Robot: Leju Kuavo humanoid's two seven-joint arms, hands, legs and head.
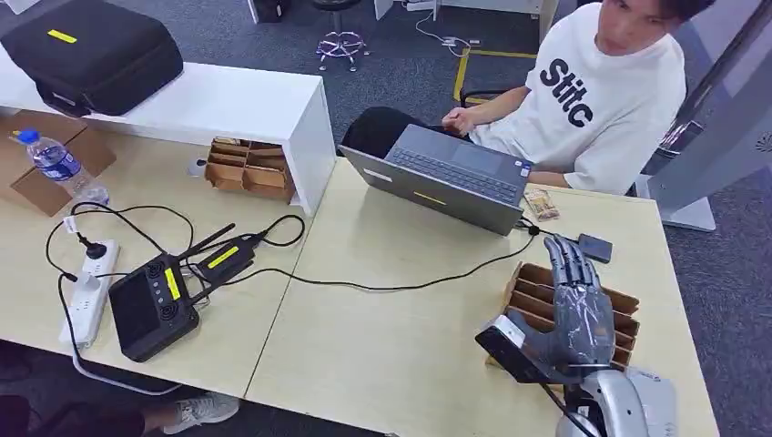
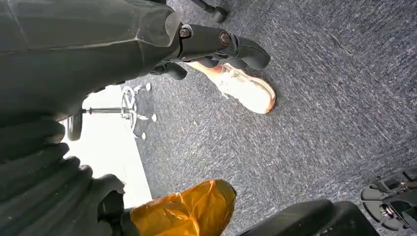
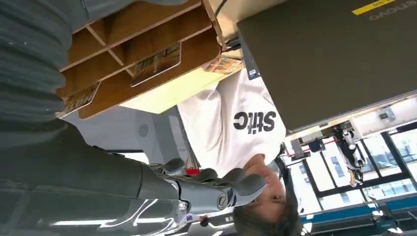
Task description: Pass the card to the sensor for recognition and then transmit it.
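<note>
Pale tabletop carries a slotted wooden rack at four o'clock holding thin, stiff, slick cards, best pinched by an exposed edge, while the right hand hovers above, fingers extended and empty.

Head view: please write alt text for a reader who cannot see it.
The right robot hand hovers, fingers extended, over a slotted cardboard card holder on a pale table. Across the table, a seated person faces an open laptop.

Cards upright in cardboard slots
</note>
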